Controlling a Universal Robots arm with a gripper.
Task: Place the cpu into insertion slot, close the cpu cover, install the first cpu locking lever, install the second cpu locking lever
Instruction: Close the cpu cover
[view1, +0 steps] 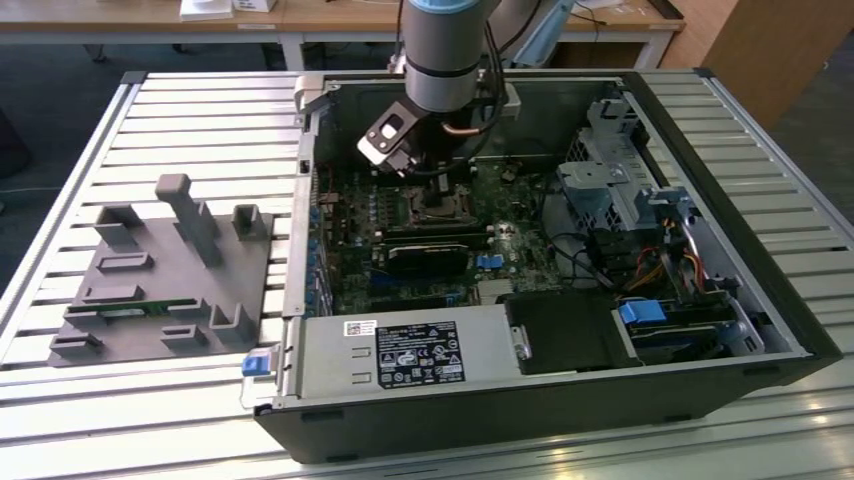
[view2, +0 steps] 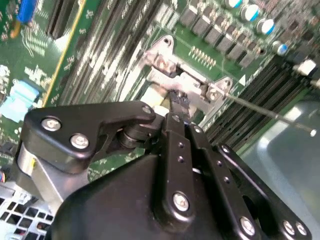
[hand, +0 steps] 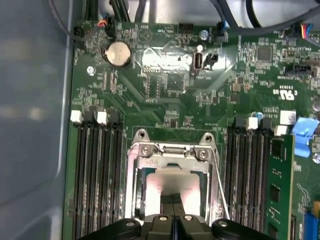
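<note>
Holding the gripper (hand: 173, 202) low over the slot (view1: 438, 210), jaws closed on nothing, I see the cpu (hand: 170, 181) seated under the lowered cover (hand: 170, 150), so I judge a lever (view2: 270, 114) is still unlatched, needing pressing down and latching.

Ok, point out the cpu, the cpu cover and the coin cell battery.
cpu (hand: 156, 184): first wrist view, its silver top.
cpu cover (hand: 170, 149): first wrist view, one bar of its frame.
coin cell battery (hand: 119, 53): first wrist view, its round face.

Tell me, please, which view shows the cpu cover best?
First wrist view: the cpu cover faces it squarely. The gripper hides most in the second wrist view; the arm overhangs it in the exterior view.
</note>
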